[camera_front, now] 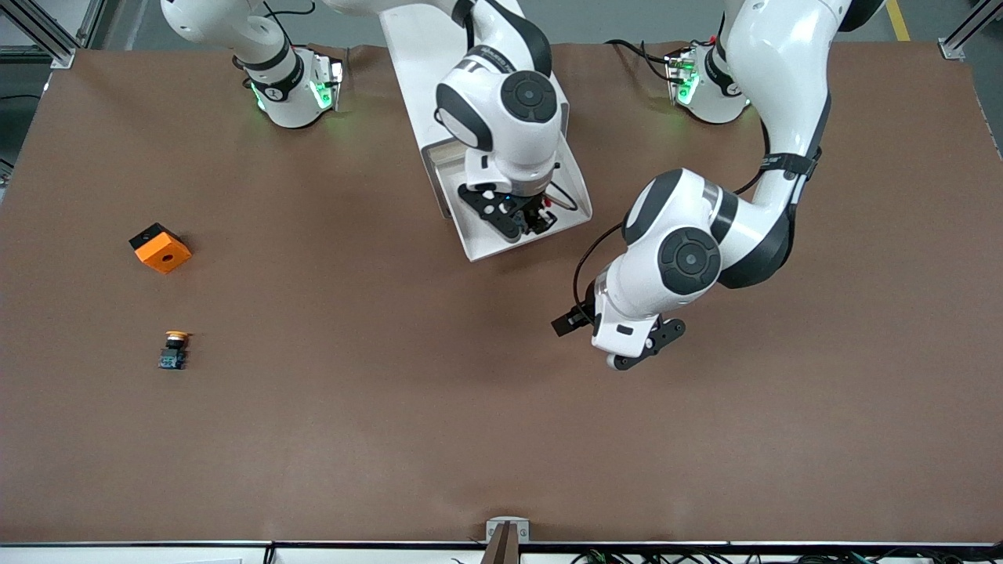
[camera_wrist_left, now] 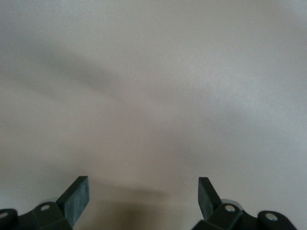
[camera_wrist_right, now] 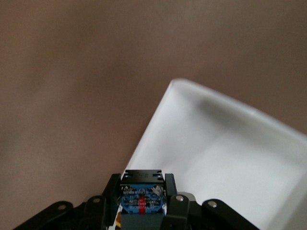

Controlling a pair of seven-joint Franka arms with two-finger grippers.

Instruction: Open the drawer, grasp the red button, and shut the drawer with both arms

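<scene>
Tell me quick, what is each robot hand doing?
Left hand: open, holding nothing, over the bare table.
Right hand: shut on the button, over the open drawer.

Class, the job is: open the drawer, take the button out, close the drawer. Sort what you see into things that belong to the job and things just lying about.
Belongs to the job:
- drawer, open
- button, gripped by the right gripper over the drawer
- left gripper, open over bare table, waiting

Lying about:
- orange block
- yellow-capped button
</scene>
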